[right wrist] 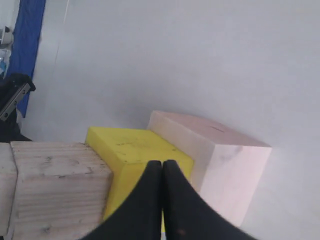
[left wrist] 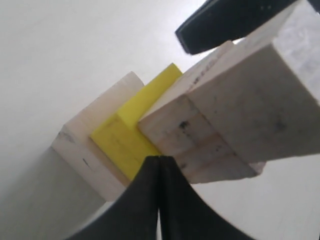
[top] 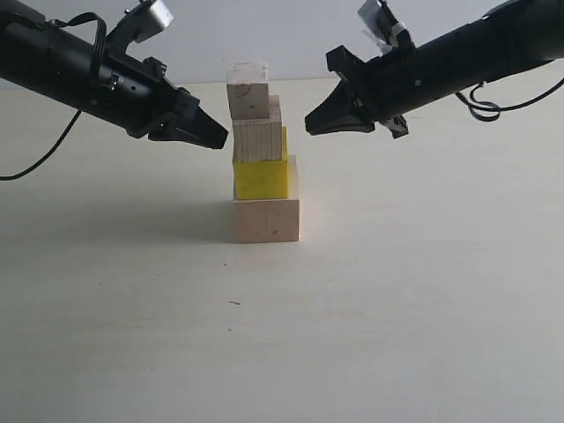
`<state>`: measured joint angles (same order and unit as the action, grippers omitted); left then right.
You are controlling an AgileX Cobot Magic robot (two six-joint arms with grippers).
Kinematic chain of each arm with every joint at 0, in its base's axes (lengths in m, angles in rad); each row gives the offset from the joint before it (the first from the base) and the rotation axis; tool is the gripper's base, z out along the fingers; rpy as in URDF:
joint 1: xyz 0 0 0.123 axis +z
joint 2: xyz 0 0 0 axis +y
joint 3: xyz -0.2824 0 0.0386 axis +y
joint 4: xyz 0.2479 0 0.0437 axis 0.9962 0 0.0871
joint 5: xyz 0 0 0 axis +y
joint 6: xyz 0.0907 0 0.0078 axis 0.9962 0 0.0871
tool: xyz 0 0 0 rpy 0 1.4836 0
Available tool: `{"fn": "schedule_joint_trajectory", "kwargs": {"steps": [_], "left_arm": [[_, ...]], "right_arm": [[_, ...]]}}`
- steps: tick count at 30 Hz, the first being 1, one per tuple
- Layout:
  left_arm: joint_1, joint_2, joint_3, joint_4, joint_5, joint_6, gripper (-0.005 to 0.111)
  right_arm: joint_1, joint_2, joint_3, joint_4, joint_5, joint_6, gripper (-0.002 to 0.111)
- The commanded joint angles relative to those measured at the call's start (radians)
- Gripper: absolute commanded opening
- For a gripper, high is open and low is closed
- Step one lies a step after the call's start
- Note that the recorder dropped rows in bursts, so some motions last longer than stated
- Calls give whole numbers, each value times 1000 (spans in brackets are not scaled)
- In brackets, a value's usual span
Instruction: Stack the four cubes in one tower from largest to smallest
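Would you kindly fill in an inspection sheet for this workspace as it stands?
Surface: pale table, one dark speck.
Job's things: tower standing; large cube, yellow cube, medium cube, small cube on top, edges slightly offset.
Clutter: nothing seen.
Claws: left claw and right claw shut, empty, flanking the medium cube.
Cables: black left cable and right cable trail off the arms, apart from the tower.
Surroundings: pale wall; blue strip in the right wrist view.
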<state>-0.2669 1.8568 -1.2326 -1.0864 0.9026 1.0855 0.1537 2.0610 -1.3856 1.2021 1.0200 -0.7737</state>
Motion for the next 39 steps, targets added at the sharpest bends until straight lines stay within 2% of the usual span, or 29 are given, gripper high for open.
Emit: {"fn": "schedule_joint_trajectory", "kwargs": {"steps": [1,8,13,18,22,27,29,34,39], "left_arm": [[49,-7,0,-1,-10,3,0],[163,-60,0,-77,-29,3,0],[204,-112,2,-101,-54,9,0],[207,-178,67,-153,-165,16,0],[207,-242,134,-259,-199,95,0],[209,-371,170,-386,-233,215,0],[209,-440,170,-376,-299,243,0],[207,-651,175,-308,-566,228,0],[207,-843,222,-305,-626,218,0]], "right_arm": [[-51,-76,37,-43,-49,15,0],[-94,-247,151,-100,-195,-55,0],[-94,-368,204,-122,-299,-106,0],[-94,-475,230,-134,-349,-148,0],[-94,-580,272,-168,-410,-150,0],[-94,-737,340,-170,-467,-304,0],[-94,-814,360,-172,-473,-362,0],[-94,-998,365,-193,-541,-350,0],[-94,-1179,365,-210,-608,-341,0]]}}
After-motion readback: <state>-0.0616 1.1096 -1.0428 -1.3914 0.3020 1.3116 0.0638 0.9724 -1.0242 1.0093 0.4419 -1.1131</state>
